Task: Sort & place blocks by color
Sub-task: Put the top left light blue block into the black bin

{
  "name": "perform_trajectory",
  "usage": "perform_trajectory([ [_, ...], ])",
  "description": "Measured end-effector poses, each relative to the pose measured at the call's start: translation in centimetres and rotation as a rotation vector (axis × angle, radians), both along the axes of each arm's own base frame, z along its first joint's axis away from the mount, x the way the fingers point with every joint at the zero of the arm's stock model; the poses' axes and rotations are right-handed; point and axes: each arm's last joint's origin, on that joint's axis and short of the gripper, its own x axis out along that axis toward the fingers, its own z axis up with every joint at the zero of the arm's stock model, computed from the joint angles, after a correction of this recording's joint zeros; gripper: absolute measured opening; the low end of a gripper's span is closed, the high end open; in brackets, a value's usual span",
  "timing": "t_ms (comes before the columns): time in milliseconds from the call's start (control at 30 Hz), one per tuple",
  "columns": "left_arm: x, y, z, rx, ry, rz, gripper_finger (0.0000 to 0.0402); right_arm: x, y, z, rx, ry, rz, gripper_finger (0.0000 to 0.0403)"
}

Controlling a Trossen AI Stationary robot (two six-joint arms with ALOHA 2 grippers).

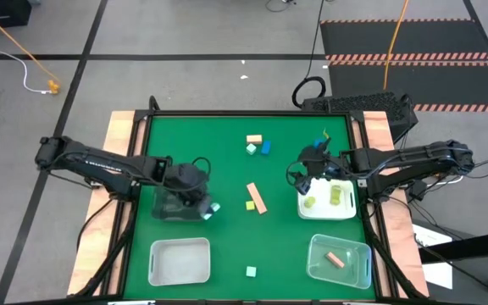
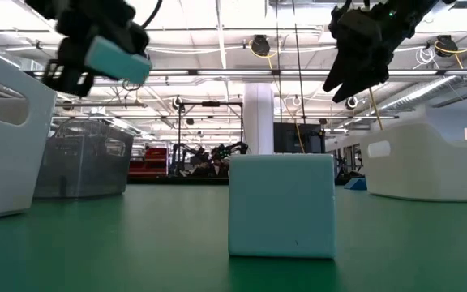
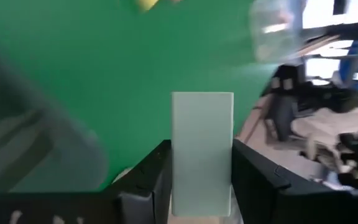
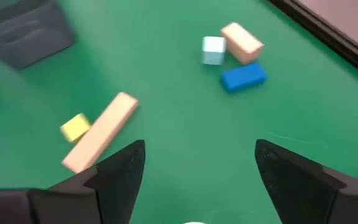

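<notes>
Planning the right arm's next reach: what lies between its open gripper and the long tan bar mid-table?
Nothing: the high view shows only bare green mat between the right gripper and the tan bar, and the right wrist view shows the same.

The left hand (image 1: 208,208) hangs raised, its 2 fingers clamped on a pale mint block (image 3: 202,152). The right hand (image 1: 305,181) hovers raised, fingers spread wide.

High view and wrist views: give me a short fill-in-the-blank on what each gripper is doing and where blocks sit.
1. The left gripper holds a pale ____ block.
2. The right gripper is ____ and holds nothing.
3. The clear bin contains one ____ block.

Missing words: mint; open; salmon-tan
</notes>
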Motion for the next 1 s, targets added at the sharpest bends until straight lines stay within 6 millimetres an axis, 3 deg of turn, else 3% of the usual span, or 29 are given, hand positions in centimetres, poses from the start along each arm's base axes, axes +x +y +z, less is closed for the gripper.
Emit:
perform_trajectory([
  [433, -2.7, -0.1, -2.0, 0.113, 0.35, 0.085, 0.0129, -1.2, -4.4, -0.4, -0.038, 0.108, -0.153, 0.0293],
  [667, -3.7, 0.3, -2.4, 0.221, 0.451, 0.131, 0.014, -2.1, -6.5, -0.8, -0.053, 0.167, -0.222, 0.0293],
  [800, -4.4, 0.7, -2.7, 0.318, 0.511, 0.175, 0.0142, -2.9, -7.2, -2.6, -0.046, 0.219, -0.25, 0.0293],
  [1000, -4.6, 1.0, -2.7, 0.388, 0.527, 0.222, 0.0143, -4.4, -7.3, -7.4, 0.082, 0.245, -0.228, 0.0293],
])
